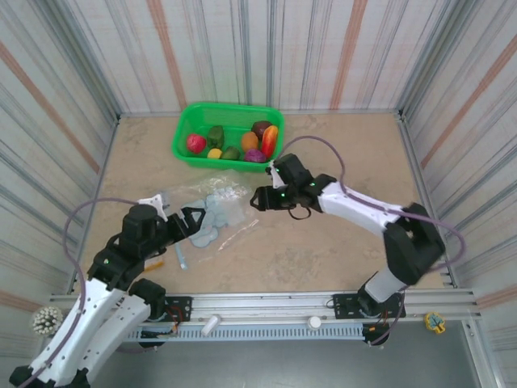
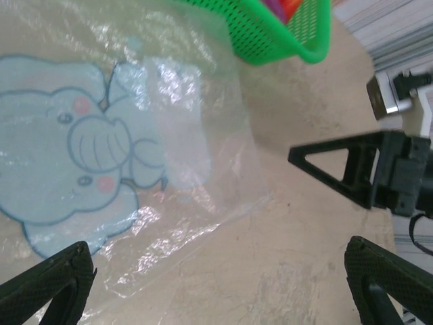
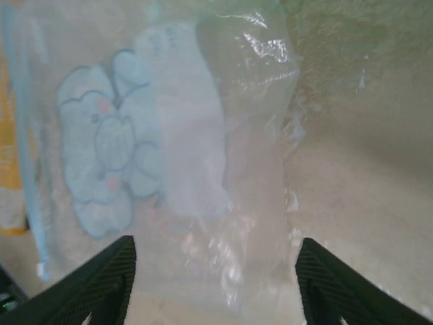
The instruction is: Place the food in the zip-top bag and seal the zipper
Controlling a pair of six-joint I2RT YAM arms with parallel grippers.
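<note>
The left pincer (image 2: 216, 257) is spread wide, gripping nothing, and hangs well up over the near corner of the clear bag (image 1: 214, 212). The right pincer (image 3: 215, 244) faces it from the other side, its fingers also well apart, with the plastic lying below and between them. I cannot tell whether either one touches the plastic. The bag lies flat and crinkled on the surface (image 1: 323, 242) between the two pincers, with a pale blue elephant printed on it. Its pale blue zipper (image 3: 27, 156) runs along one edge. Beyond it, near the back wall, the green basket (image 1: 230, 106) holds the food (image 1: 242, 144), a heap of red, green, yellow, orange and purple pieces.
</note>
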